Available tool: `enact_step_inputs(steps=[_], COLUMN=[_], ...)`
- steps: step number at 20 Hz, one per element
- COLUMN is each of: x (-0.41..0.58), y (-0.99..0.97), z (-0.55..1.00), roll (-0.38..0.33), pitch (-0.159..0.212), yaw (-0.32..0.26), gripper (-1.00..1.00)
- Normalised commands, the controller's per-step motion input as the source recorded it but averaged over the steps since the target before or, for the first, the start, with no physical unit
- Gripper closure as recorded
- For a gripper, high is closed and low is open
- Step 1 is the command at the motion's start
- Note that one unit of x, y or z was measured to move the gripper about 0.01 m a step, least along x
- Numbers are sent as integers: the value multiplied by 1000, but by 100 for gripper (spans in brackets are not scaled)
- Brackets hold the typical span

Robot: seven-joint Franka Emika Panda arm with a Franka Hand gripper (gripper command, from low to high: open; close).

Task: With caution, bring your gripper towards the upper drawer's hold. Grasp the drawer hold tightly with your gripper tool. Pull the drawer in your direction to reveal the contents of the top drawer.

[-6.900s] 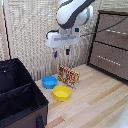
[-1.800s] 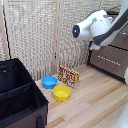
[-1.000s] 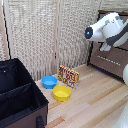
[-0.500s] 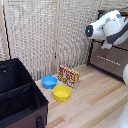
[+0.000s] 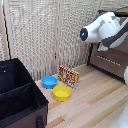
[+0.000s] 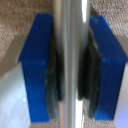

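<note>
In the wrist view the drawer hold (image 6: 71, 55), a straight silver bar, runs between my two blue fingers (image 6: 37, 65). Their dark pads press against it on both sides, so my gripper (image 6: 71, 75) is shut on it. The tan, woven-looking front of a drawer (image 6: 20, 10) shows behind the fingers. In the exterior view my white arm (image 5: 107, 30) reaches to the brown dresser (image 5: 114, 61) on the exterior view's right. The arm hides the gripper and the hold there.
A black fabric box (image 5: 20, 92) stands open at the exterior view's left. A blue bowl (image 5: 49, 81), a yellow bowl (image 5: 61, 92) and a patterned carton (image 5: 68, 76) sit on the light wooden surface (image 5: 95, 107). A wicker screen (image 5: 45, 35) forms the back.
Since the oldest frame the arm has swung from above the bowls to the dresser on the exterior view's right. Over the last second it has kept moving.
</note>
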Motion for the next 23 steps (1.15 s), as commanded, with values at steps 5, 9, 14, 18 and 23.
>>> enact_step_inputs(steps=[5,9,14,18,23], x=[0,31,48,124,88], y=[965,676,65,-33,-18], z=[101,126,133,310,170], roll=[0,0,0,-38,0], pitch=[-16,-23,-2,3,15], yaw=[0,0,17,-1,1], gripper=[100,100,-100,-100,-100])
